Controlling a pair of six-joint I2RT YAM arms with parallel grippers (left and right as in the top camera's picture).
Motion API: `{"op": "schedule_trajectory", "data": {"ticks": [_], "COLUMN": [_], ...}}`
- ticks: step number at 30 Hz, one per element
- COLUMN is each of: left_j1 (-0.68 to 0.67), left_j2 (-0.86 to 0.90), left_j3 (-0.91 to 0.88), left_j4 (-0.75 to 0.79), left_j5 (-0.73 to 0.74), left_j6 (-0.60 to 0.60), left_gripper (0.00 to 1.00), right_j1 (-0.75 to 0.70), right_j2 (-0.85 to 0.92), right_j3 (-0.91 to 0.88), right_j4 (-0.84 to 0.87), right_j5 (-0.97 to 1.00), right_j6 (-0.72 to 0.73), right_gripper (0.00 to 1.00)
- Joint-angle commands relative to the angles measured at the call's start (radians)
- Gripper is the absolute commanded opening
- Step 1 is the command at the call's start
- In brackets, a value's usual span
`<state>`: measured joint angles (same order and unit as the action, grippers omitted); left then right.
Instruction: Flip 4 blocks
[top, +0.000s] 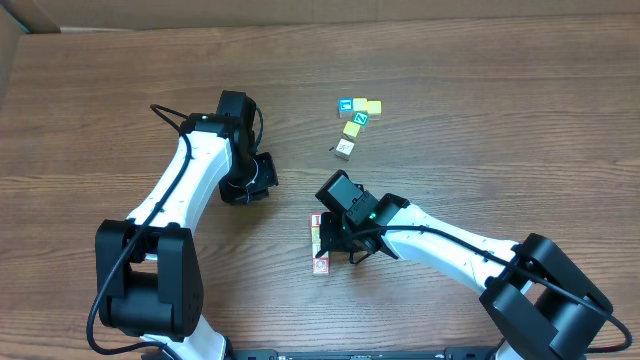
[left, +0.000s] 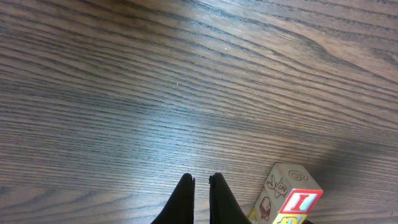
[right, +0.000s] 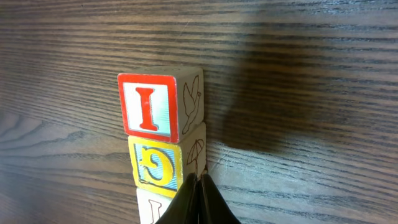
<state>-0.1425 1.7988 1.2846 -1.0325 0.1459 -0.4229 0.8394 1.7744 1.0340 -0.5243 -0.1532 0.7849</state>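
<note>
- Blocks (top: 318, 245): four small cubes lie in a straight row, face to face, on the tabletop (top: 500, 150) just beside the right arm's wrist and near the front edge.
- Identification: in the right wrist view the end cube (right: 148, 104) carries a red-framed letter I, the next (right: 155, 163) a yellow-framed G, and the third (right: 148, 210) is pale and mostly cut off by the frame. The far end of the row shows red from overhead.
- Material: pale, unvarnished-looking wood with square edges. Some faces carry glossy colour print, while the side faces bear line drawings of a bird and an umbrella.
- Tabletop: dark wood-grain surface, flat and matt.
- Right jaws: closed tip to tip and holding nothing. The tips sit low at the side face of the G cube, and contact cannot be confirmed.
- Left jaws: closed and empty, hanging over bare tabletop, with the I cube well off to one side in the left wrist view.
- Handling, judged: the cubes are light, rigid and not fragile. Printed faces are likely slippery, so a loose pinch could let a cube twist out.
- Hold, judged: take one cube across its two free side faces. The faces shared with neighbours are inaccessible until the cubes are parted.
- Risk, judged: a push on one cube may shift the whole row.
- Other cubes (top: 355, 118): a separate cluster lies well apart, further back.
</note>
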Motion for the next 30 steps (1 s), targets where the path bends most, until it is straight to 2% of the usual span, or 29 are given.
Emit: {"op": "schedule_trajectory", "data": {"ticks": [1,24,30], "left_j1": [-0.002,-0.002,-0.002], "left_j2": [0.012,0.012,0.012], "left_j3": [-0.005,-0.005,-0.005], "left_j4": [0.001,0.001,0.001], "left_j5": [0.012,0.012,0.012], "left_j6": [0.001,0.001,0.001], "left_gripper": [0.04,0.04,0.04], "right_j1": [0.006,0.006,0.0], "right_j2": [0.002,0.002,0.002], "right_j3": [0.014,0.014,0.014], "right_j4": [0.005,0.014,-0.002], "right_j5": [-0.005,-0.023,0.031], "right_j6": [0.0,0.0,0.0], "right_gripper": [0.04,0.05,0.05]}}
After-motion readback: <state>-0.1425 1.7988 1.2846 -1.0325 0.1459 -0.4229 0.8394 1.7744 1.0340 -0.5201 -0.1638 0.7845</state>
